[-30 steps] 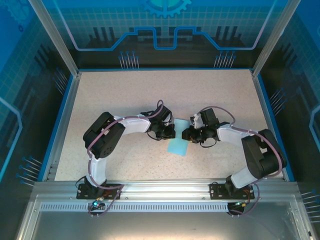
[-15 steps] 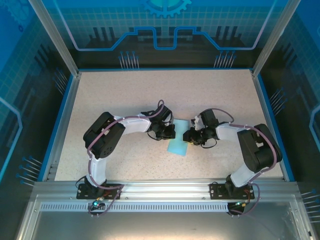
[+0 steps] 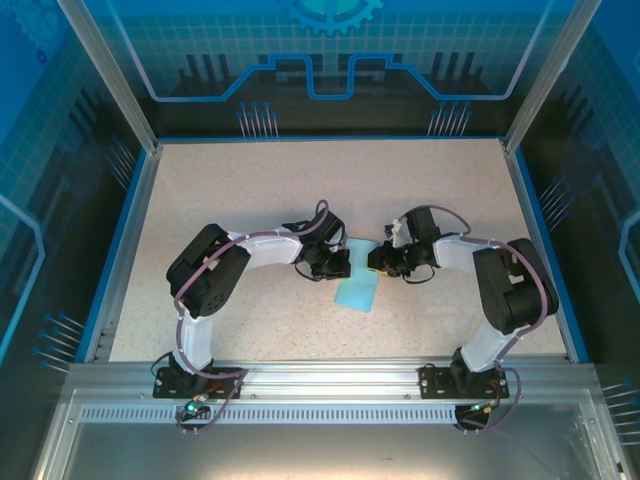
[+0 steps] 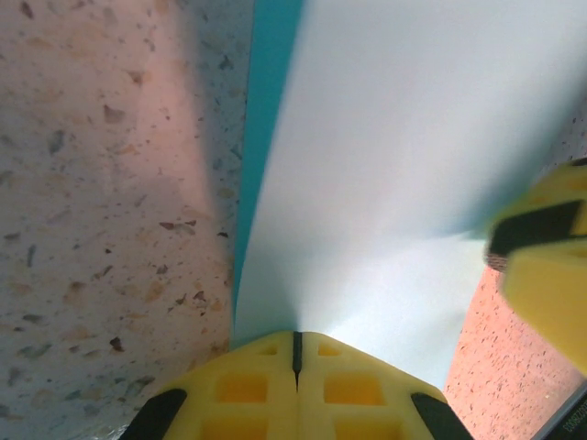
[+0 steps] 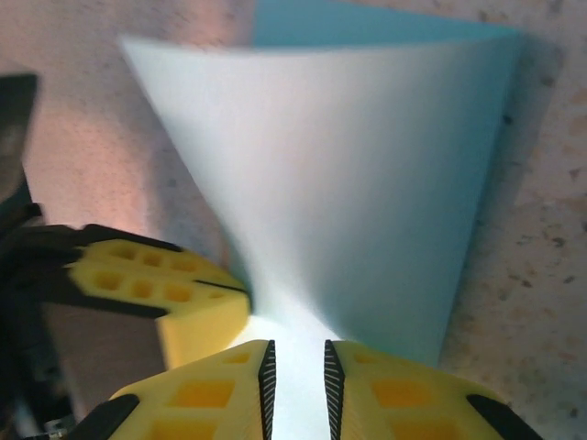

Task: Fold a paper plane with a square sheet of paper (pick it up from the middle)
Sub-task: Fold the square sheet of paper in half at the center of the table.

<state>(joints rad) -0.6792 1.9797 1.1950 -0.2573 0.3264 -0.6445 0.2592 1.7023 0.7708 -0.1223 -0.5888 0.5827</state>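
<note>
The light-blue square sheet of paper lies in the middle of the speckled table, with its far edge lifted. The left gripper pinches that edge tight. The right gripper doesn't hold it, fingers a tiny bit apart. It looks like an early fold. Next, the edge must go over evenly and get pressed flat.

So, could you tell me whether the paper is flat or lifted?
Partly lifted: the paper curves up off the table into the left claw, which pinches it.
</note>
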